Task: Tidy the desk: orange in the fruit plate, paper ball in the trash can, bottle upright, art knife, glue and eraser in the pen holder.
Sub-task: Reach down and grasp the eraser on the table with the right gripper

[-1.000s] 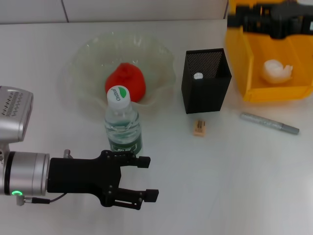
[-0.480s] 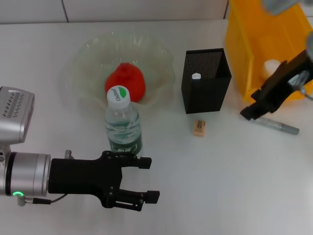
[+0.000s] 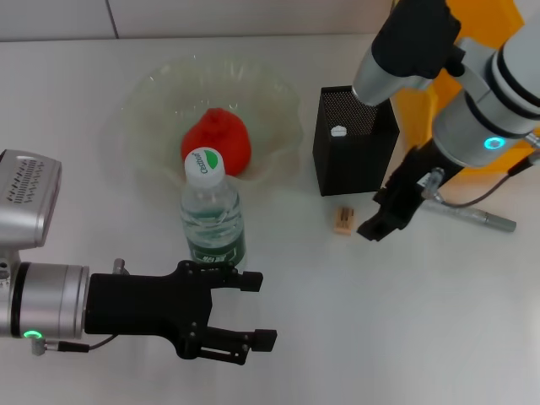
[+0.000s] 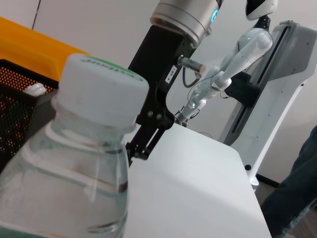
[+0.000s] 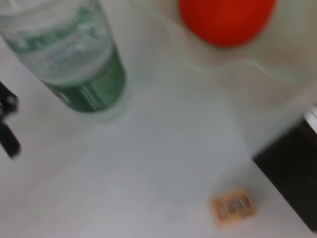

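So the left gripper (image 3: pixel 250 308), black with two fingers, sits low at the near edge of the white desk (image 3: pixel 354 321) with its fingers spread apart and nothing between them. It's just in front of the clear plastic water bottle with a white cap and green label (image 3: pixel 212 211), not touching it. The bottle is standing upright, right at the near rim of the wavy clear glass fruit plate (image 3: pixel 152 110), and the round orange-red fruit (image 3: pixel 218 139) is lying in that plate.

The right gripper (image 3: pixel 384 215) hangs over the desk just beside the small tan eraser (image 3: pixel 343 219), close to it but holding nothing that I can see. Can't tell how far its fingers are spread, they look like one dark lump from the head camera. The eraser lies flat on the desk in front of the black mesh square pen holder (image 3: pixel 354 148), which has something white-tipped poking up inside. The slim silver art knife (image 3: pixel 472 213) lies on the desk off to the right of the holder, partly behind the right arm. The yellow plastic bin (image 3: pixel 422 105) is mostly hidden behind that arm.
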{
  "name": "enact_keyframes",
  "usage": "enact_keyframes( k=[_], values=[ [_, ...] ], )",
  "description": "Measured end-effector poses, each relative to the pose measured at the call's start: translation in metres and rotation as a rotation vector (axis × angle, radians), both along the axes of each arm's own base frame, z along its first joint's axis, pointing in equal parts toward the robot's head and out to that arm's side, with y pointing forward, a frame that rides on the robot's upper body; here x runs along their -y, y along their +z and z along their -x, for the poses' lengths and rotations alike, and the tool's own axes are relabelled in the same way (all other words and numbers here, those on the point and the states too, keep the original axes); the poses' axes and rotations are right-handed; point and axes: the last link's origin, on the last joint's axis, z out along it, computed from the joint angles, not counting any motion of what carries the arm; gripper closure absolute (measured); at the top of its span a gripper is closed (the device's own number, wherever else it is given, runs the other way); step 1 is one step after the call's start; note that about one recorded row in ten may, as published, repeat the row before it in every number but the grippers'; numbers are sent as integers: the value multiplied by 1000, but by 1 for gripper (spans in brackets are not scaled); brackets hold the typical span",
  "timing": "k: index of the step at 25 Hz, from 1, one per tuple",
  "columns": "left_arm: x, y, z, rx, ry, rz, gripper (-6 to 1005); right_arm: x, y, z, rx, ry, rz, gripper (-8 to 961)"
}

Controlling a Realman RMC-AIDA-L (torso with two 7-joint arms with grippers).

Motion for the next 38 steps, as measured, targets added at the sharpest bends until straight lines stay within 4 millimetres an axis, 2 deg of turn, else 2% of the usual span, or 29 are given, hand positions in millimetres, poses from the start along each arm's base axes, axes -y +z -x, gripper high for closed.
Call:
enact_keyframes(
  k=[5, 8, 23, 38],
  values=[
    [0, 0, 0, 1, 2, -2, 129, -8, -10, -2, -10, 25, 10, 448],
    [1, 0, 1, 2, 6, -3, 129, -11, -15, -5, -12, 42, 10, 331],
    [3, -3, 0, 9, 15, 8, 129, -12, -30, -10, 5, 121, 68, 339],
    [1, -4, -2, 13, 10, 12, 129, -18, -34, -11, 20, 149, 57, 347]
  ],
)
